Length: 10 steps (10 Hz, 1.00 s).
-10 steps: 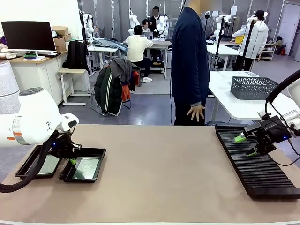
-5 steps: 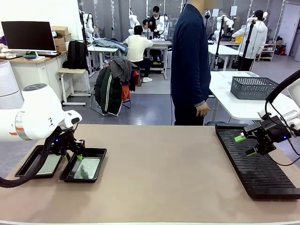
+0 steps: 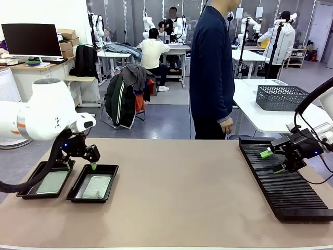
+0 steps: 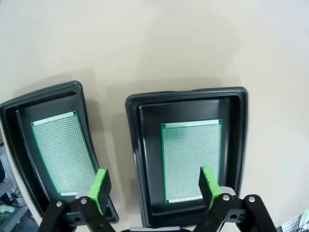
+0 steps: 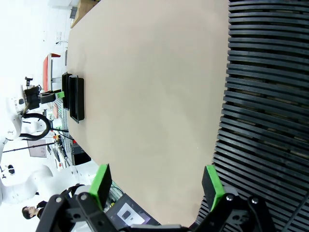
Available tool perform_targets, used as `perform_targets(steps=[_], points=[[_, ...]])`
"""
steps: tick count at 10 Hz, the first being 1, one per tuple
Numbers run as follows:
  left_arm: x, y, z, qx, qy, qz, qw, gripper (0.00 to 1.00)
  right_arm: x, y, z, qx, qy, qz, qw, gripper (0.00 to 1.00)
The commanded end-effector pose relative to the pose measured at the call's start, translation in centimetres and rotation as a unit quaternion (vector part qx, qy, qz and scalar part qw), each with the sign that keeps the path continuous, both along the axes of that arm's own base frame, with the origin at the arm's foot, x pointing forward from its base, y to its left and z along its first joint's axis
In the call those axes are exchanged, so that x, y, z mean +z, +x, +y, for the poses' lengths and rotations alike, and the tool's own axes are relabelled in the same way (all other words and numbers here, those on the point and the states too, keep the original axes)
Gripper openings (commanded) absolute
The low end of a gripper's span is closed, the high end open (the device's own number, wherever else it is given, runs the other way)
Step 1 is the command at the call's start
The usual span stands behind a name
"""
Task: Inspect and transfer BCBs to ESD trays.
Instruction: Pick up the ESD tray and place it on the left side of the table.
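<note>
Black ESD trays (image 4: pixel 186 104) side by side, BCBs (image 4: pixel 192 159) inside; left tool (image 4: pixel 154 183) apart above, right tool (image 5: pixel 157 186) apart over rack (image 3: pixel 286 182).

Two black ESD trays (image 4: pixel 133 145) each hold a pale green BCB (image 4: pixel 192 159) with a fine dotted grid. The surface (image 3: pixel 187 198) is plain tan. A ribbed black rack (image 3: pixel 283 182) lies at right. Bright green fingers (image 4: pixel 100 188).

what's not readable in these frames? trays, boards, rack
- Left wrist view: near end of the right-hand board hidden behind the left gripper finger; the left-hand tray cut off by the picture edge.
- Front view: board surface detail too small to inspect; rack near end cut off by the right edge.
- Right wrist view: trays tiny, contents unreadable.
</note>
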<state>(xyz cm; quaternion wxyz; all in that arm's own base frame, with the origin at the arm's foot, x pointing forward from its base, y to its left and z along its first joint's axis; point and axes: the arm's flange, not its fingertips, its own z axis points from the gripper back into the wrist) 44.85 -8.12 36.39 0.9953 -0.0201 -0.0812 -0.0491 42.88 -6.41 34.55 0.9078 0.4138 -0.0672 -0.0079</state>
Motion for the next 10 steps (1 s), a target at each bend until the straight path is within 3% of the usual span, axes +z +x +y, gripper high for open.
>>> perform_targets(steps=[1, 5, 10], points=[[3.6, 0.1, -0.5, -0.008, 0.016, 0.014, 1.0, 1.0, 0.0, 0.1, 0.0, -0.004, -0.008, 0.003, 1.0, 1.0], [8.4, 0.3, -0.7, -0.026, 0.029, 0.043, 0.998, 1.0, 0.0, 0.1, 0.0, -0.004, -0.008, 0.003, 1.0, 1.0], [9.0, 0.2, -1.1, -0.021, 0.019, 0.039, 0.999, 1.0, 0.0, 0.1, 0.0, -0.004, -0.008, 0.003, 1.0, 1.0]])
